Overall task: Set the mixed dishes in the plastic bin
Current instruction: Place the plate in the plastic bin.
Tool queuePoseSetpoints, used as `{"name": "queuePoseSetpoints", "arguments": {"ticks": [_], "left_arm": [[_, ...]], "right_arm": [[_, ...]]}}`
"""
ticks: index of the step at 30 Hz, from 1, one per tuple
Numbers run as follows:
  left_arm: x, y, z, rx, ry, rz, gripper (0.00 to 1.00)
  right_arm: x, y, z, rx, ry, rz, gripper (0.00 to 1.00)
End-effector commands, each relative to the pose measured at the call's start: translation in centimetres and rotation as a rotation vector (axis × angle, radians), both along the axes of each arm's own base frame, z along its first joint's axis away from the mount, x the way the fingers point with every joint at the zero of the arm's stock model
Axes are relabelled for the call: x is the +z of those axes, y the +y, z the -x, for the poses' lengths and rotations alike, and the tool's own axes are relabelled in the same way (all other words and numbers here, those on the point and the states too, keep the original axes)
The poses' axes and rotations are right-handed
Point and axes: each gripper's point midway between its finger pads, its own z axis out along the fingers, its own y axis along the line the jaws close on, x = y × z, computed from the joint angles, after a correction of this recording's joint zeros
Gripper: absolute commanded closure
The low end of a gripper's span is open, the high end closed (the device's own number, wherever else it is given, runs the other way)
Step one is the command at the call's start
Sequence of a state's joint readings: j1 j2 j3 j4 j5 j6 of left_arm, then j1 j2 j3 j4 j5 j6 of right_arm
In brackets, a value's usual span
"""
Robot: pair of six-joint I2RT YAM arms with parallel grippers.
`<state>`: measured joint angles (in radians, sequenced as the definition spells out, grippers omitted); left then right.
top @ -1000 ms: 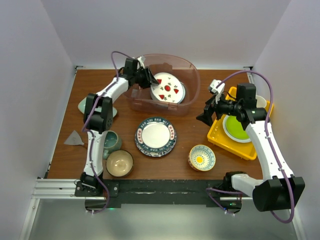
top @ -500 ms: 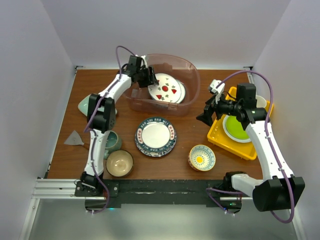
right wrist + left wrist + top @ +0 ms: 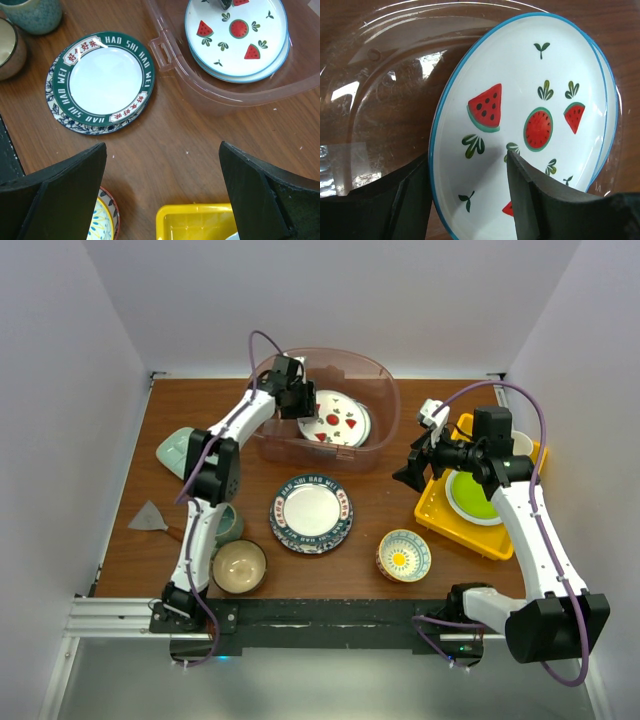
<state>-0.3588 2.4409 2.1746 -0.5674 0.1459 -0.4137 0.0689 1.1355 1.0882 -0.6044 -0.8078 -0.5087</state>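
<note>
As the left arm (image 3: 245, 416) reaches into the plastic bin (image 3: 330, 457), its fingers (image 3: 535, 200) gape over the plate (image 3: 520, 90).

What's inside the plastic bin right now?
A watermelon-print plate lies in the plastic bin, on a second blue-rimmed plate. Only that lower plate's edge shows; its face is covered.

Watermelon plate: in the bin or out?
In. The watermelon plate lies inside the plastic bin walls, stacked on another plate; left tool open over its edge.
</note>
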Motion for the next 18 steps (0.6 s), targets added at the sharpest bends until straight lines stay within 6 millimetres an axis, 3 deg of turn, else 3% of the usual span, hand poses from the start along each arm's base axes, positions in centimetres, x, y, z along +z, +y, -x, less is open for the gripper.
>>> {"name": "queuePoseSetpoints", "arguments": {"ticks": [1,10,18], "left_arm": [[3.05,-0.67,-1.75,-0.009,-0.124,-0.051,0.39],[2.52,-1.31,-1.44,-0.038,-0.147,-0.137,0.34],[2.62,-0.45,-1.61,-0.037,-0.170,-0.209,0.31]], "right_arm": [[1.26,0.32,0.07,0.028,-0.053,-0.017,0.02],[1.22,0.26,0.06,0.025,-0.052,-0.016,0.02],[1.22,0.25,0.05,0.026,-0.053,-0.016,0.02]]}}
